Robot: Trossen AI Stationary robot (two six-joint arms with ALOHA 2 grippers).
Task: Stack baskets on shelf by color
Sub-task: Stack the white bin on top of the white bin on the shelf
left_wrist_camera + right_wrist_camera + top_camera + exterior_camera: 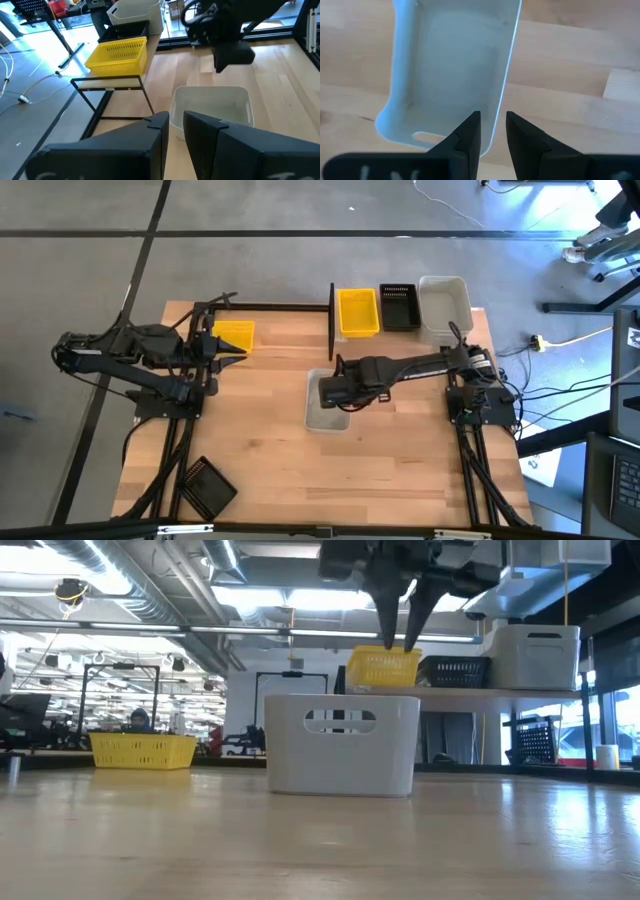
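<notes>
Whitish bin (452,65) sits mid tabletop (260,470), prob light, thin, slick plastic (flexes a bit imo). Right hand (492,132) hangs above its long wall, fingers slightly spread, nothing held; pinch that rim.

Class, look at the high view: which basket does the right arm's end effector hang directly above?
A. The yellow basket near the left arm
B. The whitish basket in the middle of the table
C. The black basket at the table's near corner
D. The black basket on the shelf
B: the right end effector hangs over the whitish basket, its fingers apart above the rim in the right wrist view.
</notes>
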